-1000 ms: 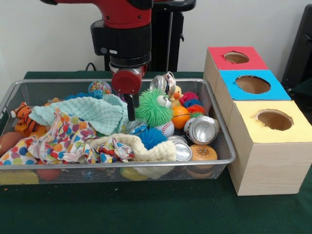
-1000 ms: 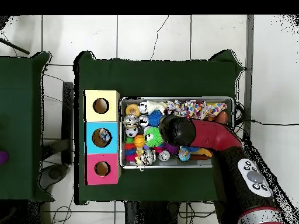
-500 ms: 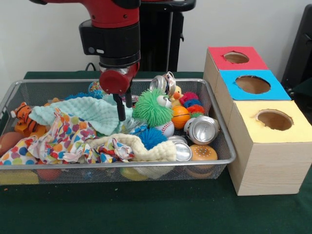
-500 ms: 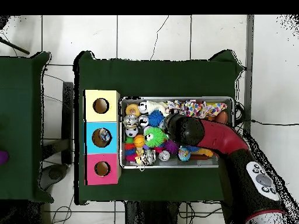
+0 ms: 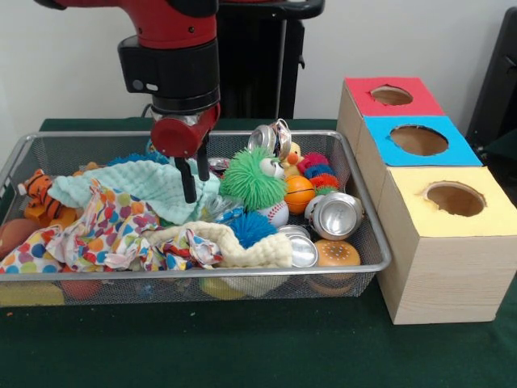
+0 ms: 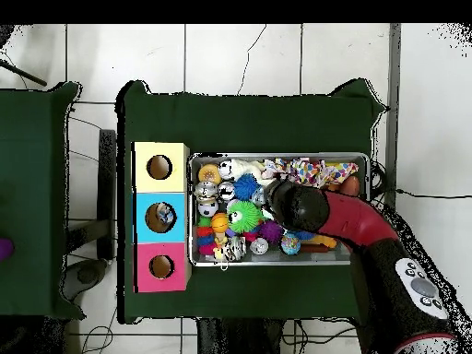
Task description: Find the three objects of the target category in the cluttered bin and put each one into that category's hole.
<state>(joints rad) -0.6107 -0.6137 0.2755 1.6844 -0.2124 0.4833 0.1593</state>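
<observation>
The pincer (image 5: pixel 194 179) hangs inside the wire bin (image 5: pixel 367 234), its two dark fingers (image 5: pixel 188 184) pointing down with a small gap between them and nothing held, so it is released. The fingertips sit just at the mint green cloth (image 5: pixel 153 187), at its right-hand edge in the front view; whether they touch the cloth cannot be told. Just to the right of the pincer in that view is the green spiky creature toy (image 5: pixel 255 178), with an orange ball (image 5: pixel 299 192) and a baseball (image 5: pixel 277 213) beyond it. Nearer the camera than the pincer lie a blue spiky ball (image 5: pixel 251 228), a cream cloth (image 5: pixel 242 250) and a multicoloured dotted cloth (image 5: pixel 97 230). Well to the left of the pincer a small tiger toy (image 5: pixel 36 194) rests against the bin wall. To the right and nearer the camera are shiny metal cans (image 5: pixel 335 214), with a burger toy (image 5: pixel 337 253) below them, and another can (image 5: pixel 271 137) stands behind the green toy. Well to the right of the pincer, outside the bin on the green worktop (image 5: pixel 242 347), stand three boxes in a row, each with a round hole: red box (image 5: pixel 380 109), blue box (image 5: pixel 452 149) and yellow box (image 5: pixel 436 242). In the overhead view the red arm (image 6: pixel 364 230) covers the middle of the bin (image 6: pixel 367 161), and the blue box's hole (image 6: pixel 160 217) shows something inside
</observation>
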